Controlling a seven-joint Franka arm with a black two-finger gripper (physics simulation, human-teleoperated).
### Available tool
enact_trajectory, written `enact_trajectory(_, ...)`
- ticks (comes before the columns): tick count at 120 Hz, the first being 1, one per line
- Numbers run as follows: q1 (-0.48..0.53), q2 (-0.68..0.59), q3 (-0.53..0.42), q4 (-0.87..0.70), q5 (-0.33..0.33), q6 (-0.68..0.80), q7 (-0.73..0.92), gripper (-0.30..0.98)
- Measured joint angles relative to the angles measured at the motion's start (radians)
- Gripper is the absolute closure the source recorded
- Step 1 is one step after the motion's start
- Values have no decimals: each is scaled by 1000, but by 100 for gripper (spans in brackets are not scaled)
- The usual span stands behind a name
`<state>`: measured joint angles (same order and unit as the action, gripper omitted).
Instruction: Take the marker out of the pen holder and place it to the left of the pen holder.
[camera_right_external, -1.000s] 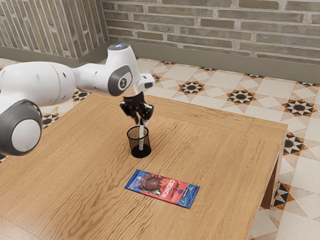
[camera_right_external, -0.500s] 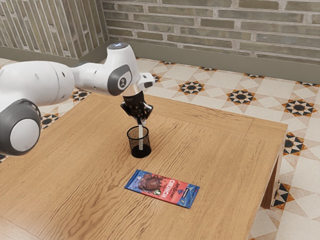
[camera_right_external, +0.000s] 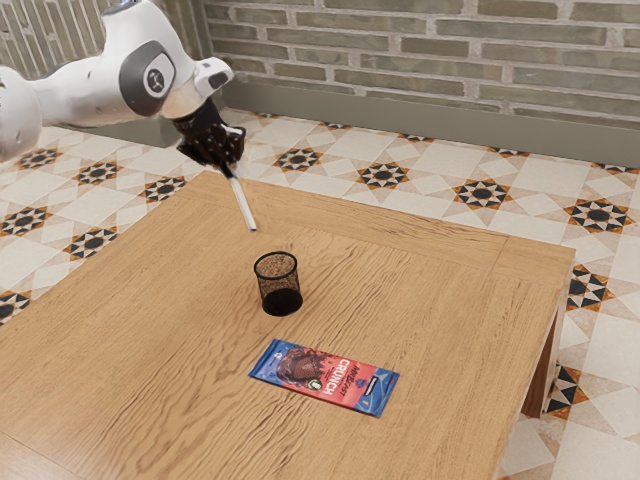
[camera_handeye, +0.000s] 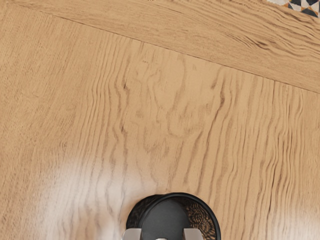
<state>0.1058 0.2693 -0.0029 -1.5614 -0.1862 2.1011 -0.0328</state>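
Slanting from the gripper (camera_right_external: 232, 173) that pinches its upper end, the marker (camera_right_external: 244, 206) hangs clear of the pen holder (camera_right_external: 281, 300), off its far side and toward the exterior view's left; laying it down likely needs its long axis tipped flatter.

Blue/red "CRUNCH" choc pkt (camera_right_external: 325, 377) flat on tabletop (camera_right_external: 430, 300), ext. view's 6 o'clock; brick wall (camera_right_external: 430, 50), 1 o'clock; tiled flr (camera_right_external: 606, 350), 3 o'clock.

The word "CRUNCH" (camera_right_external: 333, 377) could be read on the red part of a red and blue wrapper (camera_right_external: 367, 400), which lay flat on the table (camera_right_external: 450, 300), lower than the jaws, well apart from them toward the exterior view's right. A second line beside it seemed to end in "BEAST"; its first letters were unclear. Above the jaws, a pale emblem (camera_right_external: 155, 82) showed on the arm's dark cover (camera_right_external: 135, 73).
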Motion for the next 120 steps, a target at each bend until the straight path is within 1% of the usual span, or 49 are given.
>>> enact_trajectory(4,84,64,-17,59,-68,-27,1,69)
enact_trajectory(11,283,200,-140,152,-180,-69,2,68)
enact_trajectory(16,376,272,-201,184,-249,-92,3,68)
enact_trajectory(27,479,354,-252,205,-366,-128,4,67)
enact_trajectory(38,541,395,-289,199,-432,-152,5,67)
enact_trajectory(47,561,416,-306,186,-460,-166,7,66)
enact_trajectory(61,578,455,-316,172,-486,-179,9,64)
enact_trajectory(72,602,473,-334,157,-497,-184,11,62)
enact_trajectory(88,608,487,-337,153,-503,-188,15,58)
enact_trajectory(105,610,491,-336,148,-497,-192,20,32)
enact_trajectory(120,612,492,-333,128,-476,-194,23,18)
